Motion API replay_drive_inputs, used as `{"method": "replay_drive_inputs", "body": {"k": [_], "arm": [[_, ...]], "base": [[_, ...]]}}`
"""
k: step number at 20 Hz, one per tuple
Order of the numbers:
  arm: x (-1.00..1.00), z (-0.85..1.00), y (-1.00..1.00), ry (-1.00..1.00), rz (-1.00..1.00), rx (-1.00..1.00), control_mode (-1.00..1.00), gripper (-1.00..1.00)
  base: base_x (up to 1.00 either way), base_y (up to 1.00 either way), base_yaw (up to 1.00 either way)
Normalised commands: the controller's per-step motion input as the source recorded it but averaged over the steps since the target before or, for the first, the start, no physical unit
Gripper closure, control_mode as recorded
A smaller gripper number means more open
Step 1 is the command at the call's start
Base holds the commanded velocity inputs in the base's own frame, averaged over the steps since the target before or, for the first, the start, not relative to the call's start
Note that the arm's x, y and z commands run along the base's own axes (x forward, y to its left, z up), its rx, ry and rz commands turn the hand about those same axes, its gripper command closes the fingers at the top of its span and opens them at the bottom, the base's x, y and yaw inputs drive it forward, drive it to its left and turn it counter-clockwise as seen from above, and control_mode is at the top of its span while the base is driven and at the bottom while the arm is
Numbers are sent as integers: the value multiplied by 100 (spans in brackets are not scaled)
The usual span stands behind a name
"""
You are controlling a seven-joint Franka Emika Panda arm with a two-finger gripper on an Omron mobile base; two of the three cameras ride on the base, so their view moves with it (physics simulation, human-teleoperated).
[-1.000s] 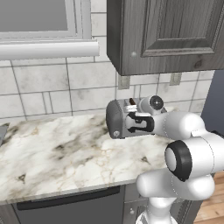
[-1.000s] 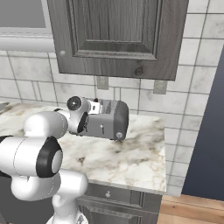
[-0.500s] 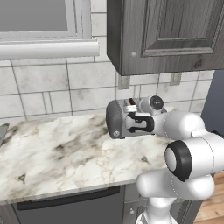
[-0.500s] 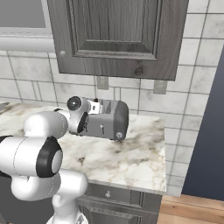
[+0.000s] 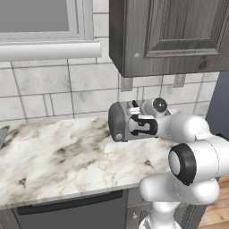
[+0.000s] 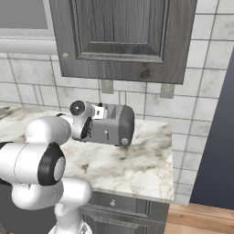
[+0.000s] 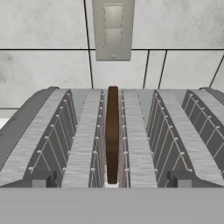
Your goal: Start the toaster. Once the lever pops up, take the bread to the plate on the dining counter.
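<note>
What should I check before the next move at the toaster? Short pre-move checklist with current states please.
1. Thin dark-brown slice of bread seated upright in a slot: ok, it stands on edge in the second slot from the left in the hand view.
2. Boxy grey metal toaster upright on the marble worktop: ok.
3. End effector above the toaster: ok, its black hand is over the slots.
4. Front lever pressed down or popped up: cannot tell, the hand hides it.
5. End effector open or shut: cannot tell, fingertips not visible.
6. Other three slots empty: ok, only wire guides show.
</note>
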Motion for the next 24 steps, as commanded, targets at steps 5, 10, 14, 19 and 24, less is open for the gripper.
{"method": "replay_drive_inputs", "body": {"k": [5,10,14,19,24], "arm": [[0,0,0,0,0,0,-100,-100],[3,0,0,0,0,0,-100,-100],[21,0,0,0,0,0,-100,-100],[20,0,0,0,0,0,-100,-100],[12,0,0,2,0,0,-100,-100]], "base": [[0,0,0],[0,0,0],[0,0,0],[0,0,0],[0,0,0]]}}
